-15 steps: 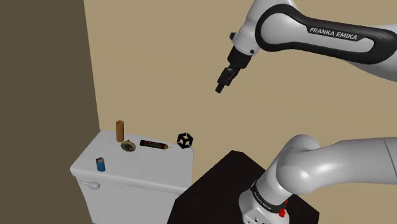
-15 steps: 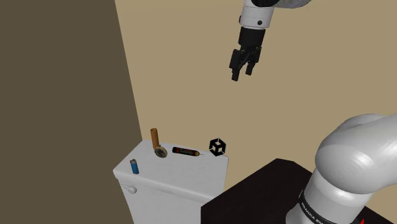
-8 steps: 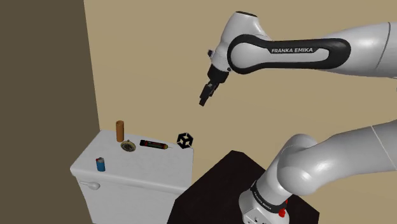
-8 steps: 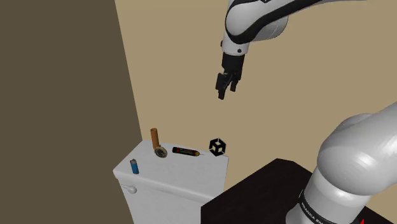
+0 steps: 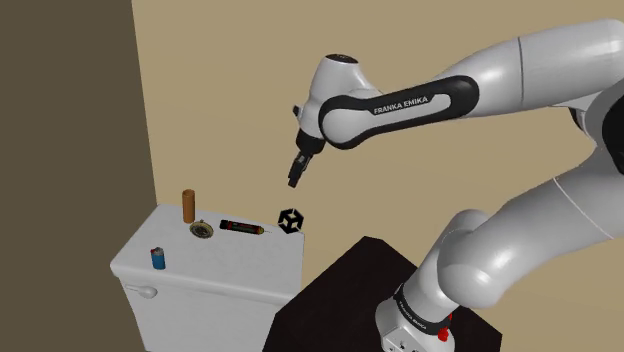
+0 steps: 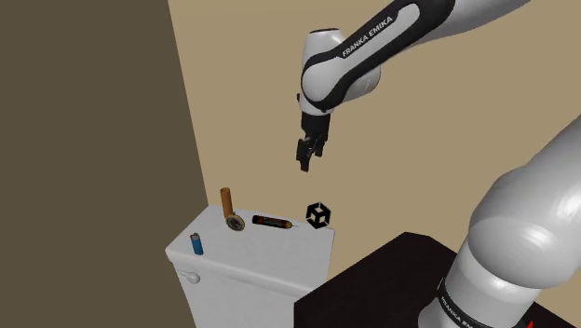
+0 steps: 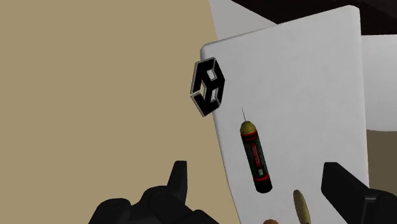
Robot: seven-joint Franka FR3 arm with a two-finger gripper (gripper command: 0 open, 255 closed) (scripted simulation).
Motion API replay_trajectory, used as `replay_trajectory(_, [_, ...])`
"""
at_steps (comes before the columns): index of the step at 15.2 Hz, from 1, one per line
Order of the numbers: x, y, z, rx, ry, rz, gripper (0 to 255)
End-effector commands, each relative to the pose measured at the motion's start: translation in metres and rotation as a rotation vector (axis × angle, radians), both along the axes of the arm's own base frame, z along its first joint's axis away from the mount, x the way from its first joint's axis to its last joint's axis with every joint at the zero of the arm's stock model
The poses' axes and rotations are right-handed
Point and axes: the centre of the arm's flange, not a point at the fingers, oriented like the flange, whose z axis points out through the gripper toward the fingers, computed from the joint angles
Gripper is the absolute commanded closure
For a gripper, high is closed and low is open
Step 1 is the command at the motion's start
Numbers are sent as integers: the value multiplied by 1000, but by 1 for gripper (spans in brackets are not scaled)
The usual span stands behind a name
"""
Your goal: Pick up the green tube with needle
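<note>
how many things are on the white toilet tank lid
5: upright brown cylinder, round brassy disc beside it, dark red-striped tube with needle, black-and-white cube past its tip, small blue object apart in front.

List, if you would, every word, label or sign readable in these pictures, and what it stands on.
"FRANKA EMIKA": on the arm's forearm link.
Lettering on the arm's base joint: too small to read.
Red bands on the tube with needle: no readable text.
White line emblem, no letters: on the black cube.
</note>
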Motion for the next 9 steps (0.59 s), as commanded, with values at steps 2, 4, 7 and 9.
replay_trajectory(2, [21, 8, -42, -10, 8, 42, 0])
replay_trajectory(4, [31, 17, -65, -19, 14, 75, 0])
replay_trajectory(7, [45, 31, -100, -31, 22, 123, 0])
replay_trajectory(9, [54, 40, -124, -39, 28, 155, 0])
